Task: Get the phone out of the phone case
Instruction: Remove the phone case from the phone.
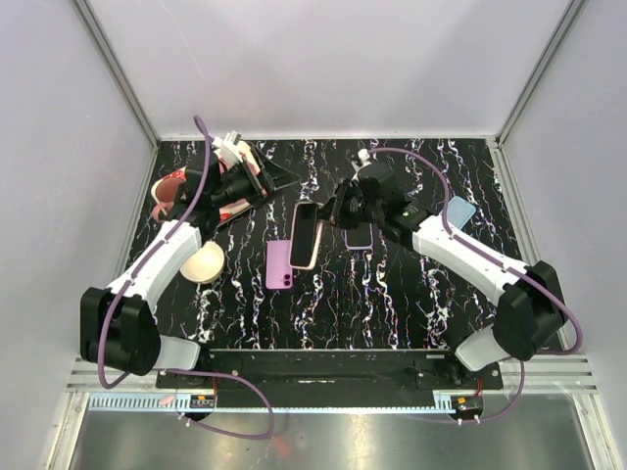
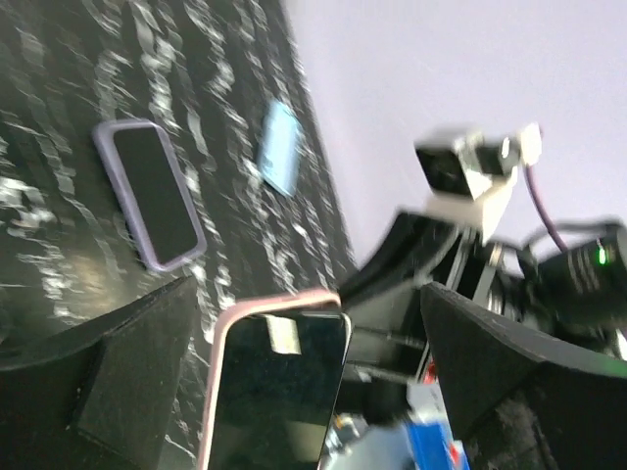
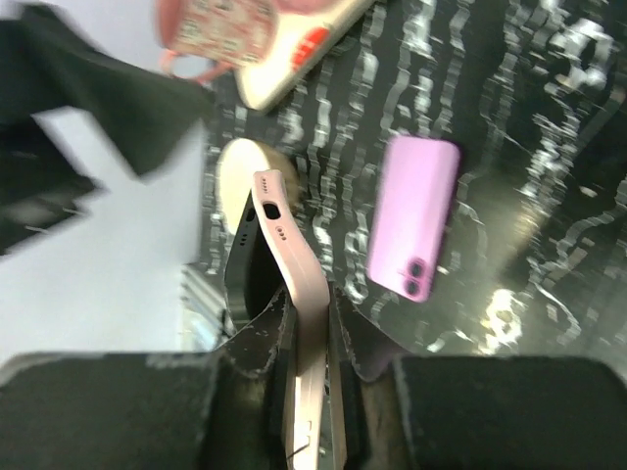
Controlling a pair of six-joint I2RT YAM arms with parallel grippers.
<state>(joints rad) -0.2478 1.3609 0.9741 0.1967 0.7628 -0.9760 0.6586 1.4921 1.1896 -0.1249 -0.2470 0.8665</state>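
Phone point(image 3: 242, 257) in pink case point(image 3: 299, 284): held up at mid-worktop point(image 1: 392, 294), apparently lifted clear, with the right pincer point(image 3: 309, 345) pinching the cased lower part. At the free end the dark handset stands slightly off the case lip. Left pincer point(image 1: 269, 181) is spread wide and touches nothing.

Judgement: the case is soft and should peel from the corners. The handset is stiff, glass-faced, slippery and breakable if dropped. Best hold is the exposed handset edges, not the screen.

Motion blur smears the left wrist view; its bottom edge cuts off the pink-cased phone point(image 2: 274, 392). The right hand's point(image 3: 312, 338) fingers point(image 3: 257, 348) hide that phone's lower end.
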